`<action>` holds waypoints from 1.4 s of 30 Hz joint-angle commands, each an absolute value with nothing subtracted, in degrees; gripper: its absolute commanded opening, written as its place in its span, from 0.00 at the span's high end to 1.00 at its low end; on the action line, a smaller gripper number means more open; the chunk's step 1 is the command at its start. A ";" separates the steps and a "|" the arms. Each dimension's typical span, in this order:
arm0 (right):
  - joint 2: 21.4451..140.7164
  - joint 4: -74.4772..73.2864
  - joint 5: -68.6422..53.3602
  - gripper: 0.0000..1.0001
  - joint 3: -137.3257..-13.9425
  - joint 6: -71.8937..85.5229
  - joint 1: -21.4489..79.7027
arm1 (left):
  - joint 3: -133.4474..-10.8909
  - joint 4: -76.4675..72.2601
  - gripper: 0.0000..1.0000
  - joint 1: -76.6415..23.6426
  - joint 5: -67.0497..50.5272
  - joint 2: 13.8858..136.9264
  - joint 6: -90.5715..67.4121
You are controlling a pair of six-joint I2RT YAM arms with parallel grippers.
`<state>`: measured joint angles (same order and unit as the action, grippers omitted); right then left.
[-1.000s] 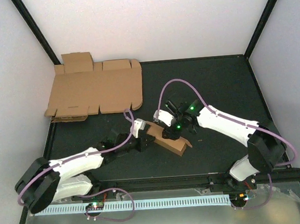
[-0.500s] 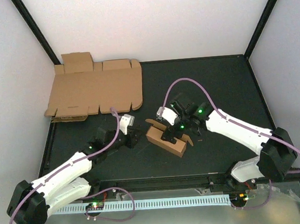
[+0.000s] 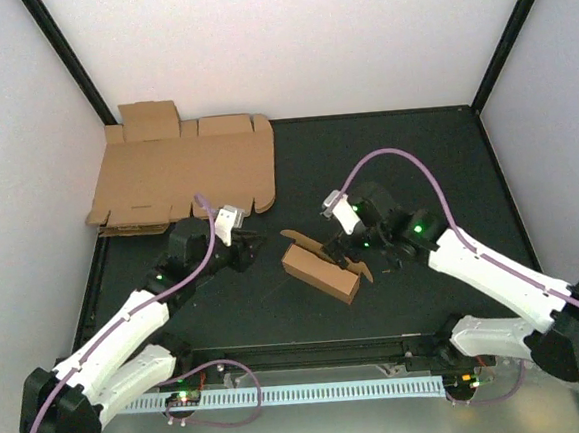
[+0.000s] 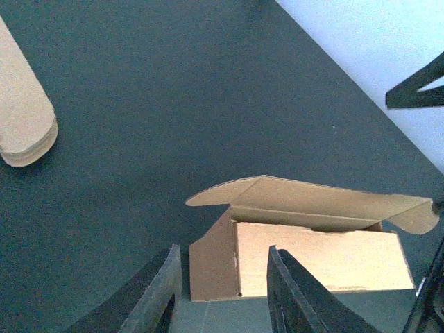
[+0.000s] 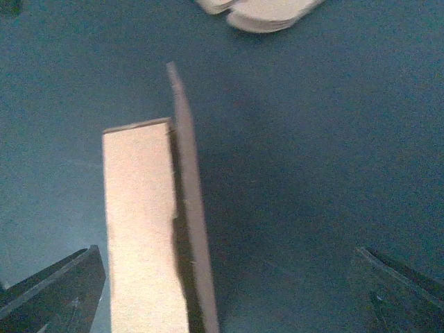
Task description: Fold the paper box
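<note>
The paper box (image 3: 320,270) lies on the black mat, a small brown oblong with its long lid flap (image 4: 312,198) standing ajar. My left gripper (image 3: 253,245) is to its left, a short gap away. In the left wrist view the left gripper (image 4: 222,253) is open and holds nothing, with the box's end face (image 4: 211,260) just beyond the fingertips. My right gripper (image 3: 346,255) hovers over the box's right end. The right wrist view shows the right gripper (image 5: 225,251) wide open, with the paper box (image 5: 142,229) below it, close to the left finger (image 5: 59,291).
A stack of larger flat cardboard sheets (image 3: 181,175) lies at the back left corner of the mat. Its rounded tabs (image 4: 24,132) show at the edge of the left wrist view. White walls and black frame posts (image 3: 67,63) close in the workspace.
The left gripper let go of the box's left end, drew back to the left and opened somewhat. The right gripper opened wide and pulled back towards the right. The box stayed put.
</note>
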<state>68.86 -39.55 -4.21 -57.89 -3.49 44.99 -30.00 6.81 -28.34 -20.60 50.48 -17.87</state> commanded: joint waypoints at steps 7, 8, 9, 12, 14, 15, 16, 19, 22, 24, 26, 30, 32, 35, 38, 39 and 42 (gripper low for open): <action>67.34 -39.37 1.07 0.01 -56.25 10.74 45.00 | -32.35 4.43 0.52 -27.29 -26.82 53.96 -15.90; 67.61 -39.60 -1.06 0.01 -56.30 10.69 45.00 | -32.37 4.12 0.49 -27.23 -26.77 54.46 -15.84; 67.93 -40.23 -1.46 0.00 -56.48 10.72 44.98 | -32.42 3.78 0.46 -27.12 -26.76 55.02 -15.61; 68.45 -42.05 -3.23 0.01 -56.44 9.35 45.03 | -32.60 2.83 0.37 -26.86 -26.63 56.37 -15.25; 68.36 -42.74 -2.08 0.01 -56.13 9.71 45.08 | -32.73 2.23 0.35 -26.89 -27.41 57.53 -15.19; 68.09 -42.94 -1.24 0.01 -55.81 10.11 45.02 | -32.78 1.97 0.35 -26.85 -27.98 58.21 -15.17; 67.73 -42.97 -0.44 0.01 -55.46 10.69 45.08 | -32.86 1.84 0.35 -26.89 -28.46 59.33 -15.22; 66.36 -41.64 0.11 0.01 -53.59 11.89 45.01 | -32.91 1.66 0.35 -26.88 -29.34 62.46 -15.90; 66.39 -39.56 -2.33 0.01 -51.74 12.63 45.02 | -32.01 -0.01 0.37 -26.94 -31.28 65.30 -16.89; 66.67 -38.27 -2.69 0.01 -51.51 12.88 45.06 | -31.42 -1.23 0.40 -27.10 -32.84 66.49 -17.76; 67.11 -37.52 -2.01 0.01 -52.98 12.58 45.09 | -30.64 -1.81 0.42 -27.49 -33.30 66.60 -18.83; 70.73 -38.30 -3.06 0.00 -57.55 10.77 44.99 | -28.57 -2.98 0.42 -29.13 -32.95 65.55 -21.50; 73.30 -39.51 -3.35 0.04 -59.61 9.41 45.00 | -27.64 -4.23 0.42 -29.89 -32.76 65.87 -23.14; 76.17 -40.73 -2.14 0.13 -61.21 8.14 45.02 | -25.73 -7.78 0.41 -30.60 -31.81 66.77 -25.94; 77.47 -41.47 -2.70 0.15 -61.85 7.21 45.04 | -24.80 -10.76 0.41 -30.71 -31.56 68.53 -27.67; 77.63 -41.42 -3.31 0.15 -61.76 6.98 45.05 | -24.85 -11.41 0.43 -30.71 -31.75 69.28 -27.83; 78.33 -41.23 -5.81 0.13 -61.35 6.27 45.02 | -25.25 -13.33 0.48 -30.75 -32.40 71.75 -28.16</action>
<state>77.91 -40.53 -2.98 -60.34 8.08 44.93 -24.86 -7.49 -30.48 -31.31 69.34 -25.98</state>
